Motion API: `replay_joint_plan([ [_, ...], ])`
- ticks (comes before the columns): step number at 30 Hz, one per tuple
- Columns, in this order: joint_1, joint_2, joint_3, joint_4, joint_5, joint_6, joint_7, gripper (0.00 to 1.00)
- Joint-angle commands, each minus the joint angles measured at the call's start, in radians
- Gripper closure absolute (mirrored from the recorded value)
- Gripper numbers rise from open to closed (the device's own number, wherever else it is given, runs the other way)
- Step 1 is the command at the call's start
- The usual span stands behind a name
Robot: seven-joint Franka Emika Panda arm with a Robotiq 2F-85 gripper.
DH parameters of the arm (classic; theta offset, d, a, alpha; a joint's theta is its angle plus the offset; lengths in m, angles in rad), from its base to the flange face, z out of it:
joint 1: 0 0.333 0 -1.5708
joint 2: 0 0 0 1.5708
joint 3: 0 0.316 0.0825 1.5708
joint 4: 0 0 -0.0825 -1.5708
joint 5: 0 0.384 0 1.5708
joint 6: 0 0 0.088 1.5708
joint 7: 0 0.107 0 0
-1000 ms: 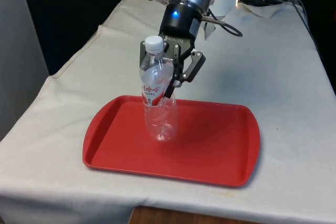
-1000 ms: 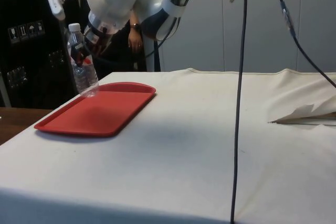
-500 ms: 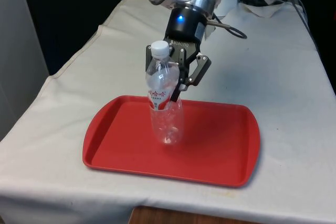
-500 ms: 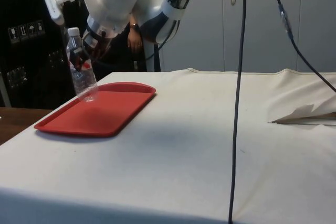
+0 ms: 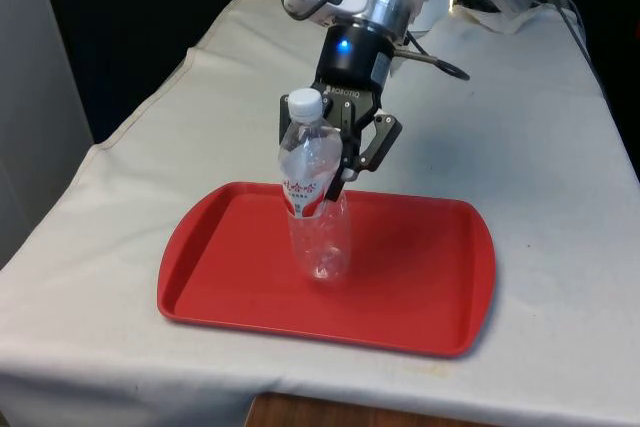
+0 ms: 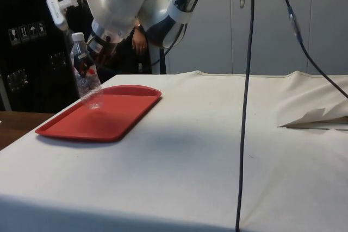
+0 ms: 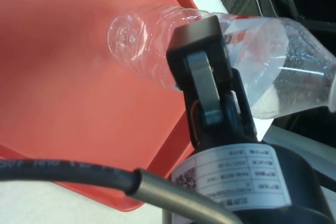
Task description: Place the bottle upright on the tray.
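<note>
step: setting down | pincer [image 5: 330, 172] clamped on bottle [image 5: 315, 197], slightly tilted, base below it at red tray [image 5: 420, 287] | next: straighten, seat base, then release

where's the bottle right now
The bottle is over the red tray, near the tray's middle and slightly toward the front view's left, leaning a little, with the hand shut on its upper half.

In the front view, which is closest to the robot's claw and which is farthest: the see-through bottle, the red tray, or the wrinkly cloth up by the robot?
1. Clear plastic bottle with a white cap: held in the black gripper.
2. Red plastic tray: just below.
3. Crumpled white cloth: at the table's far end, front view's right.
</note>
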Motion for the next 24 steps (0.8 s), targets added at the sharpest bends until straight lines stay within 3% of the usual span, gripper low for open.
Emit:
replay_joint_plan([
  [1,0.019,0.015,-0.035,0.038,-0.002,0.016,0.030,0.83],
  [8,0.017,0.022,-0.035,0.047,-0.001,0.014,0.042,0.83],
  [9,-0.001,0.009,-0.002,0.012,0.001,0.000,0.015,0.83],
  [10,0.017,0.023,-0.036,0.049,-0.001,0.014,0.044,0.83],
  [17,0.016,0.029,-0.036,0.057,0.000,0.012,0.057,0.83],
  [18,-0.002,0.013,-0.002,0.018,0.001,0.000,0.028,0.83],
  [19,0.016,0.030,-0.036,0.057,0.000,0.012,0.059,0.83],
  [24,0.015,0.036,-0.036,0.067,0.002,0.011,0.069,0.83],
])
